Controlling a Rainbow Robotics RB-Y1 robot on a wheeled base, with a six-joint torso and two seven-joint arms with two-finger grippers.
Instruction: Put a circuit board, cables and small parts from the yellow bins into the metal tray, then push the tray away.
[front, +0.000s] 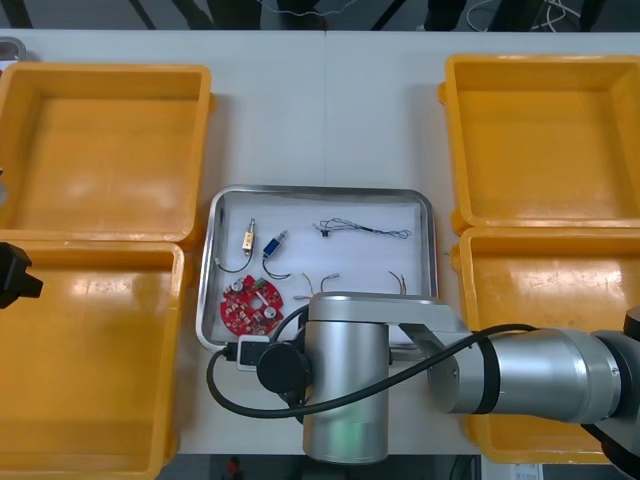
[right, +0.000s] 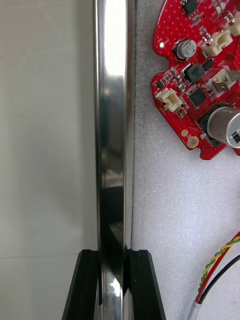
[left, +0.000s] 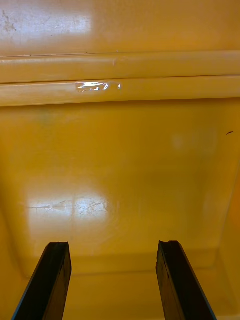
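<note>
Pinching tray rim (right: 112, 125) w/ R tool (right: 113, 260)

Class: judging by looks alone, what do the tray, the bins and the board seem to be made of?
Tray: likely polished steel; its rim, pinched by the right gripper, mirrors light. Bins: probably glossy moulded plastic, soft glare; the left gripper hangs open in one. Board: red laminate, presumably fibreglass, with soldered parts.
</note>
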